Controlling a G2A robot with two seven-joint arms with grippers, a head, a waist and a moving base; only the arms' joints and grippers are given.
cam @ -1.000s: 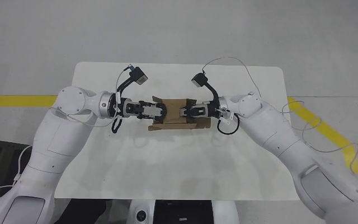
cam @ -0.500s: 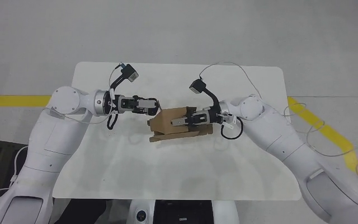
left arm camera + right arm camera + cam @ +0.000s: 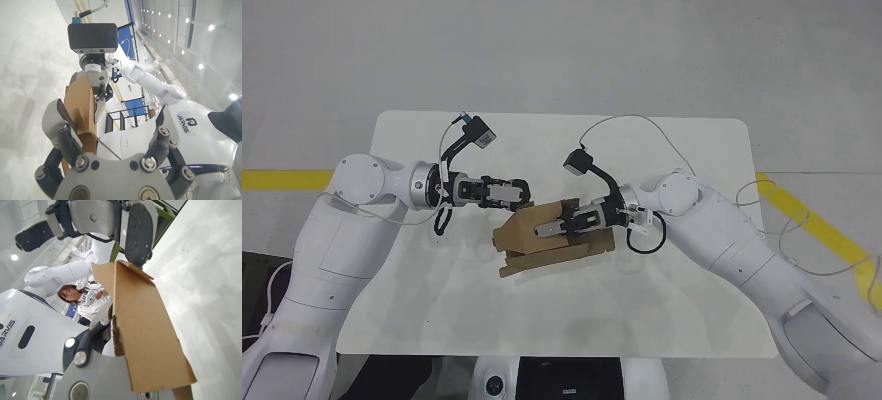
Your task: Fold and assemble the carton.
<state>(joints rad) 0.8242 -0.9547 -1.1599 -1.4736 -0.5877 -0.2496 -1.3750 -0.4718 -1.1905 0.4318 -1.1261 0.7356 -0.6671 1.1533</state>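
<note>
The carton (image 3: 522, 238), brown cardboard and only partly folded, is at the middle of the white table (image 3: 442, 300). In the top view it lies turned, with its left end toward the near side; I cannot tell if it rests fully on the table or is a little lifted. The right gripper (image 3: 558, 226) comes to it from the right, and its jaws are closed on one panel of the carton. The left gripper (image 3: 519, 194) is just at the far left side of the carton, with its jaws open. From above this opening is hard to judge, but the left wrist view makes it plain: the two fingers (image 3: 57, 113) stand well apart, and an edge of the carton is beside one of them. The same view shows the right gripper farther off, with one pale finger flat against the cardboard. The right wrist view gives the other side. Here one dark finger is beside the panel (the second one is hidden behind the cardboard). One black pad (image 3: 140, 232) of the left gripper is at the carton corner farthest from the right gripper and seems to touch a small flap there. The other pad is well apart from the carton.
</note>
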